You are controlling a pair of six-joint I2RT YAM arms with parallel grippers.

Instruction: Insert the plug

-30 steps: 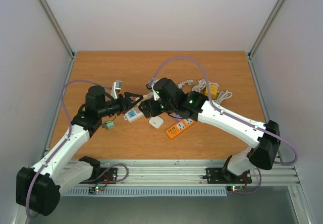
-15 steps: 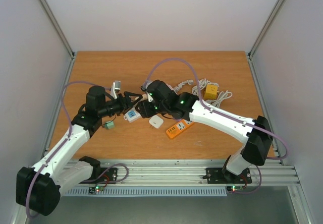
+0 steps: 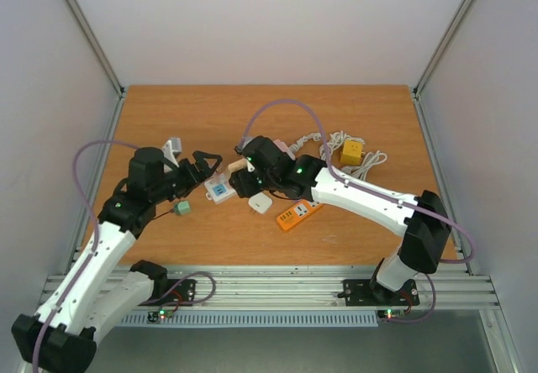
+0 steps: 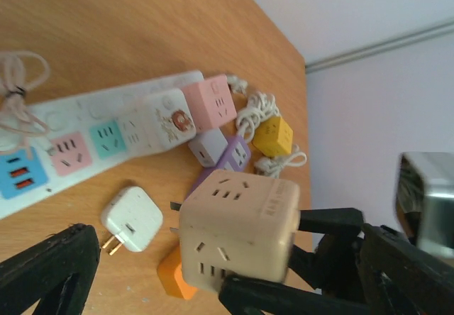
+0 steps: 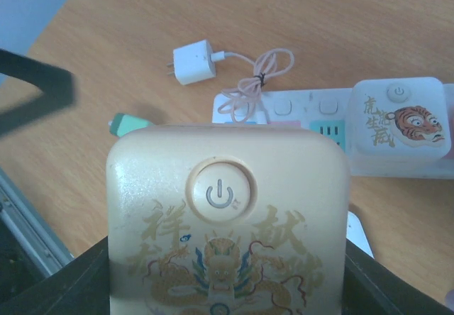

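A beige cube plug adapter (image 3: pixel 239 164) with a power button and a dragon print is gripped by my right gripper (image 3: pixel 246 170), held well above the table. It fills the right wrist view (image 5: pixel 227 216). In the left wrist view the cube (image 4: pixel 237 233) shows its prongs pointing left and black fingers clamped on it. My left gripper (image 3: pixel 205 165) is open and empty just left of the cube, not touching it. The white power strip (image 3: pixel 218 191) lies below, and in the right wrist view (image 5: pixel 298 109) it carries a tiger-print cube (image 5: pixel 401 120).
A white square plug (image 3: pixel 261 203), an orange power strip (image 3: pixel 300 213), a green plug (image 3: pixel 180 209), a pink cube (image 4: pixel 209 102), a yellow cube (image 3: pixel 351 150) and white cords lie around. A white charger (image 5: pixel 191 63) with a pink cable lies beyond the strip.
My left gripper has let go of the beige cube and drawn back to the left. My right gripper has closed on the cube and come down slightly.
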